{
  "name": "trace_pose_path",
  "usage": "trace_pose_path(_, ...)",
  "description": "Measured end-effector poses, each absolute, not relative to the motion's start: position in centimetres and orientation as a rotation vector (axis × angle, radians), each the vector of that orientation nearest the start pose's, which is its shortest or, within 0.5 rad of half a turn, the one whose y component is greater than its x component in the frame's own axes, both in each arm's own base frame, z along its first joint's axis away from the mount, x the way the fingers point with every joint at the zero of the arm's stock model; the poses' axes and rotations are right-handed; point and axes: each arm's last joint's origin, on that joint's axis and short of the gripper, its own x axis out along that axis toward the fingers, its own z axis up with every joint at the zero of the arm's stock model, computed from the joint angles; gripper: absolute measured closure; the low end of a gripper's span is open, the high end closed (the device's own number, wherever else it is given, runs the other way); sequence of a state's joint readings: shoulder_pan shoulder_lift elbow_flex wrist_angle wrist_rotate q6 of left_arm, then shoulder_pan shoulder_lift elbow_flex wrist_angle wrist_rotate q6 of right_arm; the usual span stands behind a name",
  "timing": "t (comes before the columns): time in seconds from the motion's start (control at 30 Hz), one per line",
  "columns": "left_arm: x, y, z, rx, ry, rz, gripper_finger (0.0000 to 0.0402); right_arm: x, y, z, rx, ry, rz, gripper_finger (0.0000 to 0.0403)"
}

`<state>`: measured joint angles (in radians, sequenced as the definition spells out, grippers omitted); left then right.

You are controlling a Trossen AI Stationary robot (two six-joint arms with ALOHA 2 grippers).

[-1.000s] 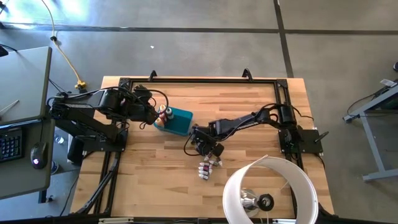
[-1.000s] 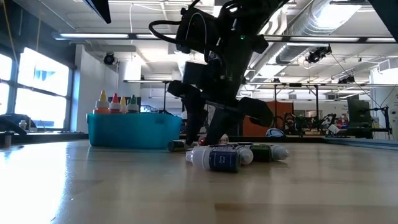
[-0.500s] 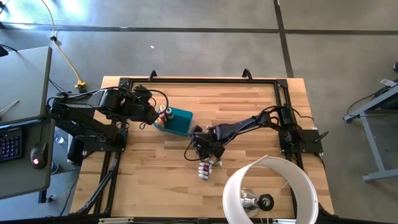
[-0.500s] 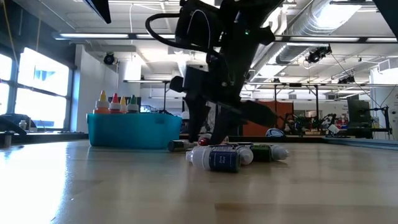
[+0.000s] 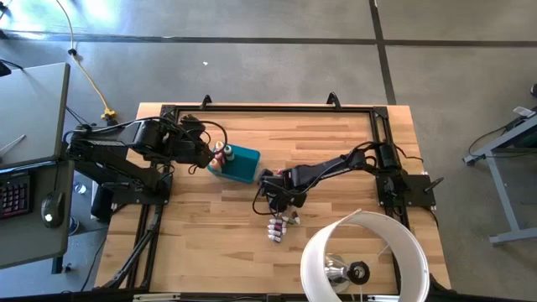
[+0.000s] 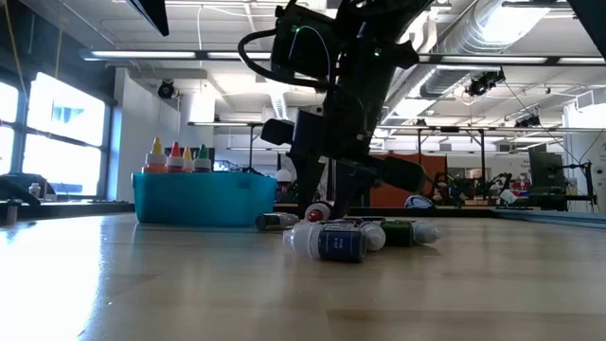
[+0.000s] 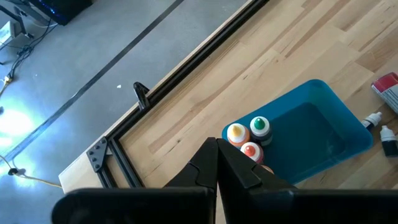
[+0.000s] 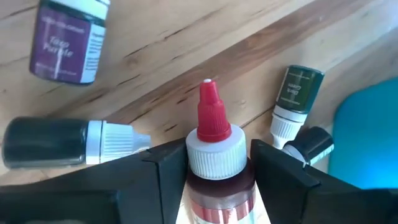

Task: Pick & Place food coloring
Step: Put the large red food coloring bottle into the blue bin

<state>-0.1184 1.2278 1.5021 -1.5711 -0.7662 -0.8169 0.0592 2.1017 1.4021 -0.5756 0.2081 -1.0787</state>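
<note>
Several food coloring bottles [image 5: 281, 225] lie in a loose pile on the wood table, seen in the low view as bottles [image 6: 350, 237] on their sides. My right gripper [image 5: 273, 200] stands over the pile's far end, closing on a red-capped bottle [image 8: 214, 143]. A teal bin [image 5: 239, 164] holds upright bottles [image 7: 249, 137] with orange, green and red caps at its left end. My left gripper [image 7: 217, 144] hovers shut above that end of the bin, holding nothing. My right gripper has the red-capped bottle between its two fingers [image 8: 165, 171], at the white collar [image 8: 214, 155] just below the red cap. The fingers slant steeply down from above on either side of the bottle, whose cap points sideways. Whether it rests on the table, I cannot tell.
Loose around the red-capped bottle lie a purple one [image 8: 65, 40], a dark one [image 8: 56, 142] and a green one [image 8: 292, 99]. A white lamp shade [image 5: 365, 256] hangs over the table's near right. A black frame rail [image 5: 268, 107] runs along the far edge.
My right gripper has rolled about its wrist over the far end of the pile and stayed in about the same place. The red cap between its fingers now stands a little higher above the table in the low view.
</note>
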Motion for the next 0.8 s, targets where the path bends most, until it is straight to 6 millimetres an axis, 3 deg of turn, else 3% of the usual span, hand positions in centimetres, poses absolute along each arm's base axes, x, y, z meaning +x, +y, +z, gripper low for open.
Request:
trace_pose_path(0.33,17.6,-0.1,39.1,-0.135,0.859,0.966,0.0402,40.9,2.3,12.8,-1.096,1.198,0.574,0.0264)
trace_pose_path(0.53,17.6,-0.1,39.1,-0.136,0.859,0.966,0.0402,41.3,3.5,13.7,-1.141,1.171,0.450,0.0267)
trace_pose_path(0.63,17.6,-0.1,39.1,-0.135,0.859,0.966,0.0402,41.2,3.7,15.8,-1.088,1.115,0.381,0.0267)
trace_pose_path(0.8,17.6,-0.1,39.1,-0.135,0.859,0.966,0.0402,40.4,3.8,21.0,-0.970,0.979,0.251,0.0267)
